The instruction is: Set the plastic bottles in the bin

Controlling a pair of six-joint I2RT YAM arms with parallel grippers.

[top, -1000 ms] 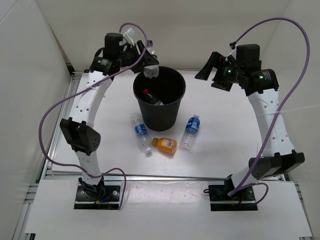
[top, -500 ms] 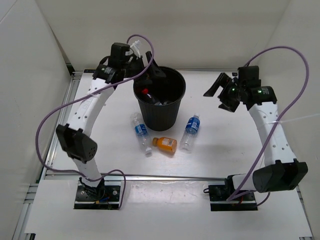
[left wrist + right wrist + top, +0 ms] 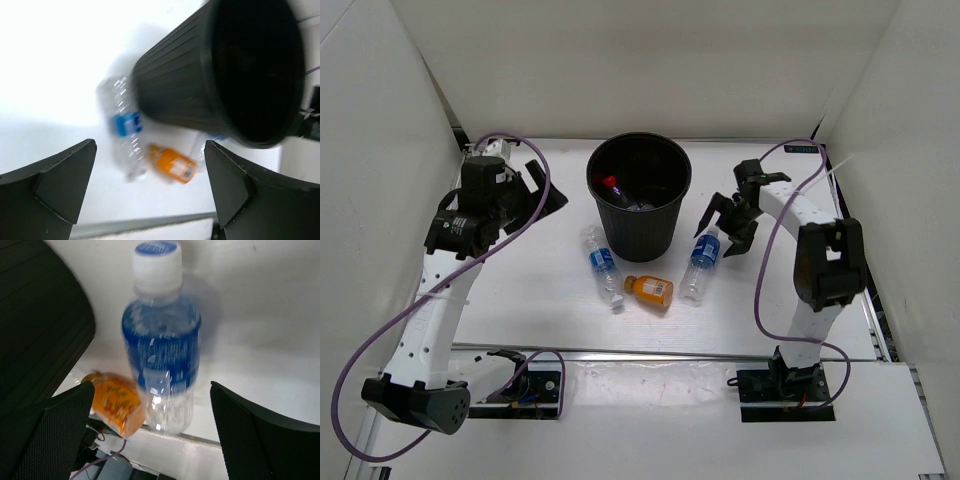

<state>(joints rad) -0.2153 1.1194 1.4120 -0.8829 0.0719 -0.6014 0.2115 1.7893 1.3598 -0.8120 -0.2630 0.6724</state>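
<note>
The bin (image 3: 642, 238) already holds at least one red-capped bottle (image 3: 617, 190), and three more bottles lie on the table at its near foot. The step in hand looks like a pick by the right gripper (image 3: 720, 230), which hangs just right of the bin with its jaws spread wide, wider than the right bottle (image 3: 161, 347) framed between them. It holds and touches nothing. To do this well, I judge it should come down square across the labelled body rather than the neck. It should close gently, since thin round plastic may dent or roll, and keep the inner finger off the bin wall. The left gripper (image 3: 545, 185) sits well left of the bin, also wide open and empty. The left bottle (image 3: 601, 262) lies at the bin's near left. The orange bottle (image 3: 649, 290) lies nearest the arms, just beside the right bottle's base, so a sloppy approach could knock it.
</note>
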